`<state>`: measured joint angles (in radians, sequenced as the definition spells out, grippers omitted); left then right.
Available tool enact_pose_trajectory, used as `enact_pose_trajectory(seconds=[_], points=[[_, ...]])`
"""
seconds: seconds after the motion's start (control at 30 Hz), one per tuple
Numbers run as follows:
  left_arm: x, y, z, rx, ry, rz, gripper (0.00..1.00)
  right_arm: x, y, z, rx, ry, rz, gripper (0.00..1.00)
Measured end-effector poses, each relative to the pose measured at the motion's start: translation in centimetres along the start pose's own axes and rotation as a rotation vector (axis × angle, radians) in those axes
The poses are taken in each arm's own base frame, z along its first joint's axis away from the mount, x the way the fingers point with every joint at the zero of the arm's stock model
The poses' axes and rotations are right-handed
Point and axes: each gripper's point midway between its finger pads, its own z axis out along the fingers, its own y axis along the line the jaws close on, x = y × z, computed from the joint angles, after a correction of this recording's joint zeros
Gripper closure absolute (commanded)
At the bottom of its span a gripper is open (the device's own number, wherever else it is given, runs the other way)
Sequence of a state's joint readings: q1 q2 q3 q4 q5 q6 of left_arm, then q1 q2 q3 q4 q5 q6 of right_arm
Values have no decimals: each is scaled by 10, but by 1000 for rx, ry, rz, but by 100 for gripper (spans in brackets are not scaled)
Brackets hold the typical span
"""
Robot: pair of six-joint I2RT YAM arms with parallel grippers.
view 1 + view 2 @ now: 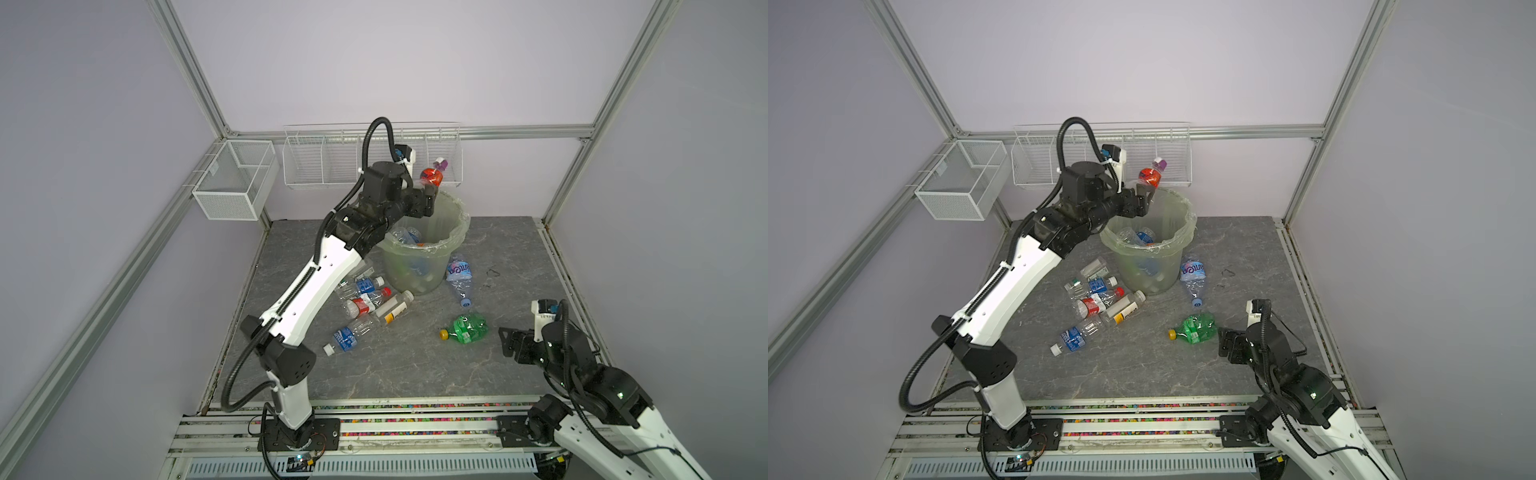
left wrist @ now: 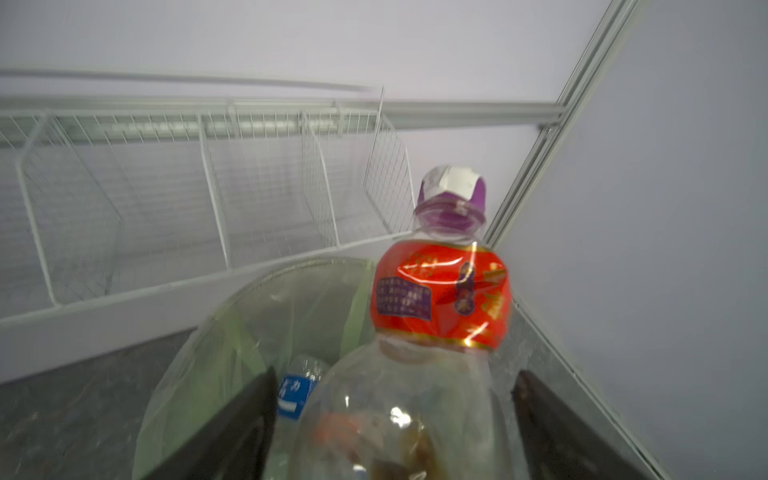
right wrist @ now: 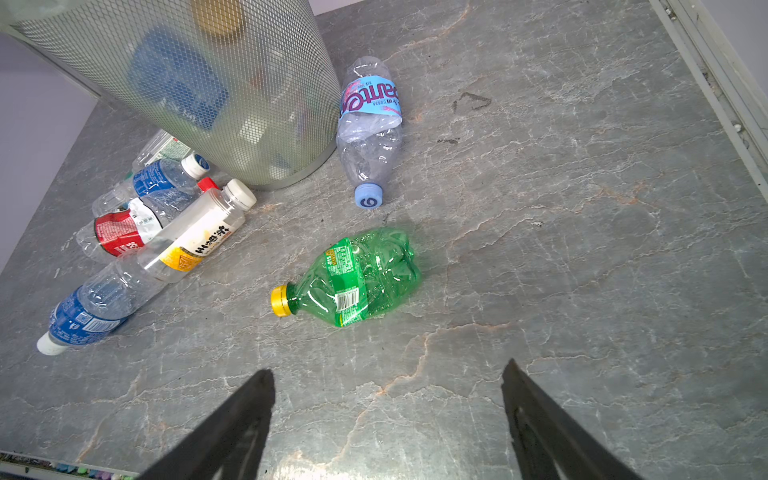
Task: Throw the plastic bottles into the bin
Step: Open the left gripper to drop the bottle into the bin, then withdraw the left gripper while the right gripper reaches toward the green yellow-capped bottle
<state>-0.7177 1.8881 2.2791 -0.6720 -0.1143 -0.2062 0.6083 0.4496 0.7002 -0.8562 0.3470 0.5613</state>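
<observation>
Plainly, our left gripper (image 1: 429,194) stands spread above the far bin (image 1: 419,266), the red-labelled bottle (image 1: 431,176) loose between its jaws, while our right gripper (image 3: 387,370), also apart, hovers by the crushed green bottle (image 3: 353,278) at near right, which we judge light, springy, slick, best pinched mid-body.

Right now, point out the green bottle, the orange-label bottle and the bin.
green bottle (image 3: 368,274), right wrist view, on its crumpled body.
orange-label bottle (image 2: 440,295), left wrist view, on its label.
bin (image 1: 455,240), a top view, on its outer wall.
</observation>
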Motion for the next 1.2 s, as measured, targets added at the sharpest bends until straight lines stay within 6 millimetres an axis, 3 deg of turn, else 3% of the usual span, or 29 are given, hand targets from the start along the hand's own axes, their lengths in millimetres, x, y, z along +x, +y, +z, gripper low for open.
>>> enact_pose_trajectory(seconds=[0.1,0.2,0.3,0.43,0.53,0.63,0.87,1.2], points=[[12,0,4,-31,60,11,1,0,-1,-1,-1,-1,0,11],[15,-15,-17,-15,69,29,1,1,-1,-1,0,1,0,12],[5,-29,-57,29,32,32,1,1,-1,-1,1,2,4,11],[-22,-33,-114,75,-84,18,1,3,-2,-1,6,8,12,12],[-23,-30,-144,99,-140,9,1,4,-4,-2,21,25,18,12],[-2,-25,-158,111,-143,4,1,3,-3,-1,39,54,23,12],[74,-9,-174,123,-72,-26,0,11,12,16,53,187,63,12],[137,17,-215,120,-68,-143,2,43,47,48,8,429,269,11]])
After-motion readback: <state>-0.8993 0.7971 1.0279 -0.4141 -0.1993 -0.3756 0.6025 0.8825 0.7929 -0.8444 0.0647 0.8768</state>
